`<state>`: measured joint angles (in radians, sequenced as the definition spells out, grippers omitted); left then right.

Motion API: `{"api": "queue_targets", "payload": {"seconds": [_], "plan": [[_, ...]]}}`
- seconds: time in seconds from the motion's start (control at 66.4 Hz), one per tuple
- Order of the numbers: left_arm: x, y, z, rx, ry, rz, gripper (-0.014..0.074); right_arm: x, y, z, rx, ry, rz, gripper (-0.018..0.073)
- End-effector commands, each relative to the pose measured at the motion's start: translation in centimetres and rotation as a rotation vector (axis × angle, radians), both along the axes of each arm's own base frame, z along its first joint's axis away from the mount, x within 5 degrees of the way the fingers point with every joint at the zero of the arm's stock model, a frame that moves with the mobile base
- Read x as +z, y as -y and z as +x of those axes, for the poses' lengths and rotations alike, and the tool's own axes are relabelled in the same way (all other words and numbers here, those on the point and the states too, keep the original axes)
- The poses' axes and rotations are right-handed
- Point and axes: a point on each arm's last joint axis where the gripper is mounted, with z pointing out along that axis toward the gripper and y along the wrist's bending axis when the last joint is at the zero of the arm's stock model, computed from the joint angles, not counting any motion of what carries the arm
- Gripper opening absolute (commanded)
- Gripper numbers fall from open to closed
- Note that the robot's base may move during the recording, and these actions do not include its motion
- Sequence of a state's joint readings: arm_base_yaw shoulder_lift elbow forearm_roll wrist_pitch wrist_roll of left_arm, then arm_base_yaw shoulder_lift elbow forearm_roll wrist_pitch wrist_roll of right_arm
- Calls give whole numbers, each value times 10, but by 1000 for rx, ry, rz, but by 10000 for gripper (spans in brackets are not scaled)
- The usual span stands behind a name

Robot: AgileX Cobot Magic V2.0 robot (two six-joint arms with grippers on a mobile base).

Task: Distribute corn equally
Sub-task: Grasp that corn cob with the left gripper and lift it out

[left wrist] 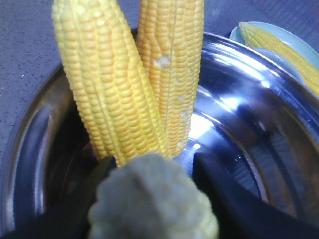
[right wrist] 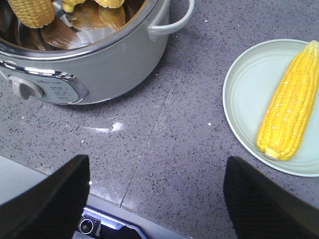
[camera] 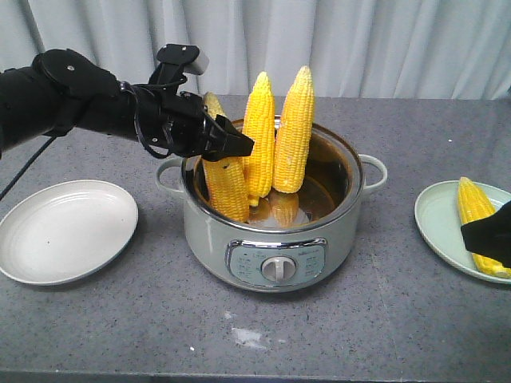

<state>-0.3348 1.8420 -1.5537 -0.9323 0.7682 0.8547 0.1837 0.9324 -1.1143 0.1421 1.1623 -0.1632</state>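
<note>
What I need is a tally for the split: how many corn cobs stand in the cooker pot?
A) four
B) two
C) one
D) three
D: three corn cobs stand in the cooker pot, one held by the left gripper; the fourth cob lies on a plate.

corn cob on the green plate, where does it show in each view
Front view: the cob lies at the far right edge.
Left wrist: top right corner, beyond the pot.
Right wrist: right side, lying diagonally.
Shared landmark: the pot, left of the cob in every view.
</note>
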Motion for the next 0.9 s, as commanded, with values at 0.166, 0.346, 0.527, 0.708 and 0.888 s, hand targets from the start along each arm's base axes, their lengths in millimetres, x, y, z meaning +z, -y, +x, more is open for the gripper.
{"api": "queue_targets", "payload": {"seconds": [0.166,0.346,0.527,0.708,0.888], "plan": [[75,-6,-29,23,165,-129,209,11,0,0,-1,75,17,543],[104,-14,-47,31,243,-155,209,11,0,0,-1,75,17,543],[136,-24,-73,29,329,-185,209,11,0,0,-1,75,17,543],[165,-34,-101,26,420,-202,209,11,0,0,-1,75,17,543],[186,-49,-130,30,538,-107,209,11,0,0,-1,75,17,543]]}}
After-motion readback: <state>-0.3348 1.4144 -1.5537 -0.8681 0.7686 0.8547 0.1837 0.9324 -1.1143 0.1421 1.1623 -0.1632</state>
